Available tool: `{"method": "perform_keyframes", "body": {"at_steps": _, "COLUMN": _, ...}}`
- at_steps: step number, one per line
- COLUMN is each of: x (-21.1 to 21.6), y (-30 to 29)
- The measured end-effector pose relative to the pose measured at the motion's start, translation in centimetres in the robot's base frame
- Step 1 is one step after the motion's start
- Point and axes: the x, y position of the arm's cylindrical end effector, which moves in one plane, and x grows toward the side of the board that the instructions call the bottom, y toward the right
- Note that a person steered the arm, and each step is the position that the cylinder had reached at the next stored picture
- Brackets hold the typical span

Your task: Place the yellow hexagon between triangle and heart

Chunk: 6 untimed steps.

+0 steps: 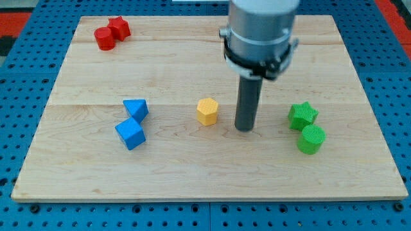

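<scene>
The yellow hexagon [207, 111] lies near the middle of the wooden board [192, 173]. My tip [244, 129] rests on the board just to the hexagon's right, a small gap away. A blue triangle [136, 108] sits to the hexagon's left, touching a blue cube [130, 134] below it. No heart-shaped block shows clearly. The arm's grey body [260, 32] hangs over the board's top middle.
A red star [119, 27] and a red cylinder [104, 38] touch each other at the board's top left. A green star [302, 115] and a green cylinder [312, 138] sit together at the right. Blue pegboard surrounds the board.
</scene>
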Motion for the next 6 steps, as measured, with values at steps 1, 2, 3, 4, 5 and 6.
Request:
{"method": "perform_keyframes", "body": {"at_steps": 1, "x": -1.8, "y": -4.9}}
{"method": "perform_keyframes", "body": {"at_steps": 2, "x": -7.4, "y": -6.2}}
{"method": "perform_keyframes", "body": {"at_steps": 3, "x": -11.3, "y": -6.2}}
{"method": "perform_keyframes", "body": {"at_steps": 4, "x": -10.0, "y": 3.7}}
{"method": "perform_keyframes", "body": {"at_steps": 5, "x": -18.0, "y": 11.6}}
{"method": "perform_keyframes", "body": {"at_steps": 6, "x": -24.4, "y": 10.8}}
